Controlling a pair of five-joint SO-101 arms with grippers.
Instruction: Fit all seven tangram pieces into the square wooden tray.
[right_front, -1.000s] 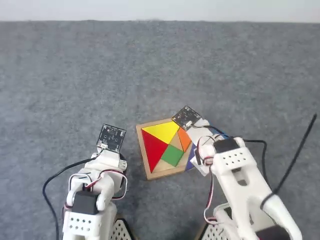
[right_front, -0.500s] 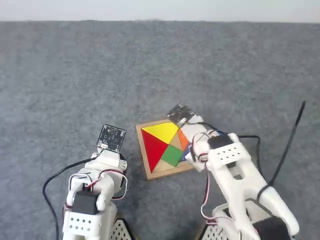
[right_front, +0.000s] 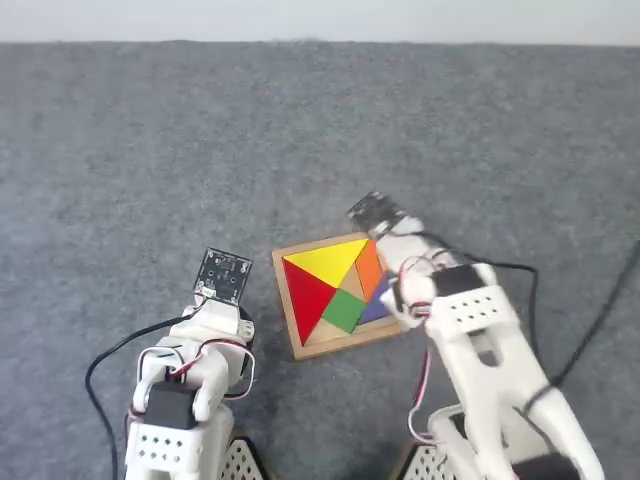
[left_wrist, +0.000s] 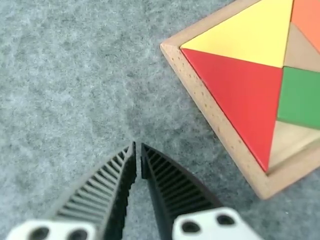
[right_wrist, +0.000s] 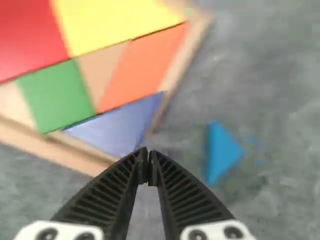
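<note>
Right gripper clenched on nothing, I'm hovering at the tray edge, I reckon to nudge the violet piece home, with the blue triangle lying on the mat just outside and my left gripper clenched too, parked off the tray's corner.

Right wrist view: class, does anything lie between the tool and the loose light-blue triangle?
Nothing visible does. The light-blue triangle lies on the grey mat outside the wooden tray, with bare mat between it and the shut right tool.
</note>
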